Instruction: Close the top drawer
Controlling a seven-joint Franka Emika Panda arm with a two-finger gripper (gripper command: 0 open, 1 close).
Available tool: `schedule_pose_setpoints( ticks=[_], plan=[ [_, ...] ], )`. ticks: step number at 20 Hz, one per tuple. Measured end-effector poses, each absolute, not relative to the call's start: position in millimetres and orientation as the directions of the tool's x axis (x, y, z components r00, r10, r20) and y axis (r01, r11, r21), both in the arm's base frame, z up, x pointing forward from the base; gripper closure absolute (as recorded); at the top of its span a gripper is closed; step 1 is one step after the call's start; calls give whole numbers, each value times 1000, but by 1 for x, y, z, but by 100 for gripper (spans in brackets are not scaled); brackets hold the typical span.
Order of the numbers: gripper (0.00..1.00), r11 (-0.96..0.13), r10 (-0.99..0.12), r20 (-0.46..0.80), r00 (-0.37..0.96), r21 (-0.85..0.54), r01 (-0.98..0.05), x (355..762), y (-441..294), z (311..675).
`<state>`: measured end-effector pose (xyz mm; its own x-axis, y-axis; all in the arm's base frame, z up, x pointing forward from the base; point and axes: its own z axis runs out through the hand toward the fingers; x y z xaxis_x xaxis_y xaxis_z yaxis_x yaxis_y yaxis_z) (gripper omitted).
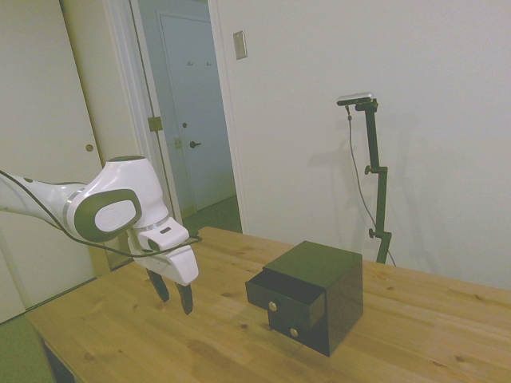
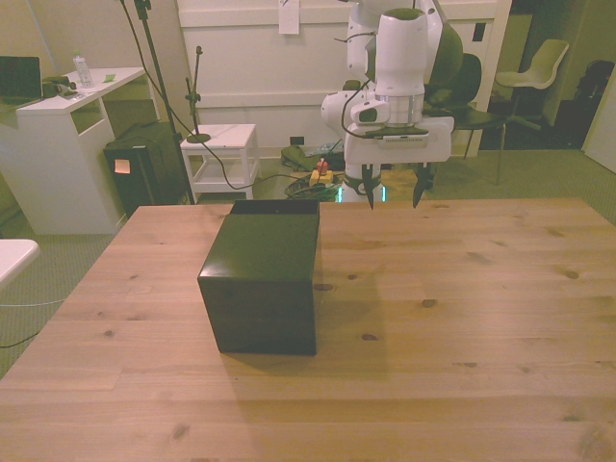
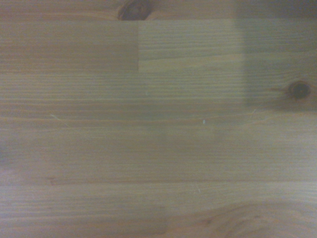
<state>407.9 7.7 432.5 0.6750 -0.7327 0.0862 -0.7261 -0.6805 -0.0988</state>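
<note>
One top drawer [image 1: 285,295] sticks out of black cabinet [image 1: 323,287] mid-table, gripper [image 1: 174,294] w/ jaws apart, empty, well off it; prob. light, slides easy, so push flat front by knob [image 1: 272,306].

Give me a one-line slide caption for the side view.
Open gripper hangs above the wooden table, apart from the black cabinet whose top drawer is pulled out.
</note>
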Motion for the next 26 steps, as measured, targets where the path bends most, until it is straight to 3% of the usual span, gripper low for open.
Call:
schedule_pose_setpoints(
  ticks=[9, 18, 22, 26],
  plan=[
    [0, -665, -746, 90, 659, -100, -740, 389, -3, 434],
    [0, -501, -865, 109, 489, -187, -845, 337, -139, 469],
    [0, -470, -883, 116, 456, -198, -860, 343, -190, 482],
    [0, -472, -881, 107, 460, -168, -865, 375, -213, 480]
  ],
)
